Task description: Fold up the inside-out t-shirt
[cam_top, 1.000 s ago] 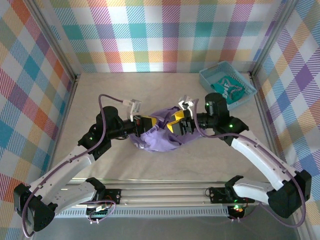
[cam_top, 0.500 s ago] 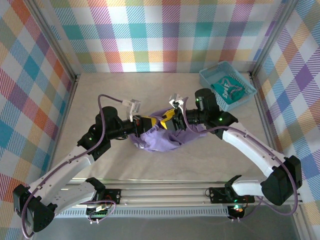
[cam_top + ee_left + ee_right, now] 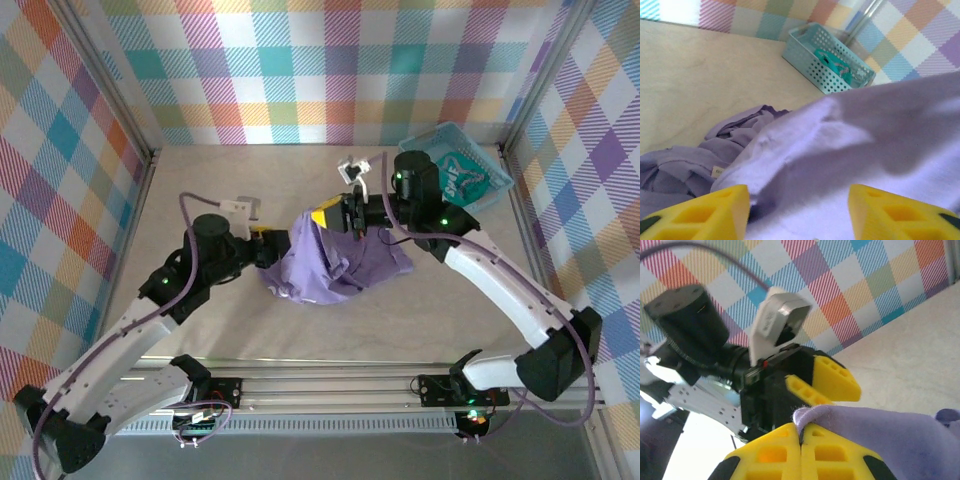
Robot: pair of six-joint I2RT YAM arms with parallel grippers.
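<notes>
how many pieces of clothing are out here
2: the lavender t-shirt bunched mid-table, an edge pinched in the right gripper; a teal garment with white markings in the basket at the far right corner. More could lie hidden beneath it.

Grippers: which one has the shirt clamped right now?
The right gripper: it is shut on a fold of the lavender t-shirt. The left gripper stands open, clamping nothing.

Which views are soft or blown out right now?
Left wrist: t-shirt close to lens, soft, dark shadow band across it; teal basket sharper. Right wrist: right pincer crisp, left arm behind blurred, lower-left corner blown white. Top external: evenly lit, sharp.
</notes>
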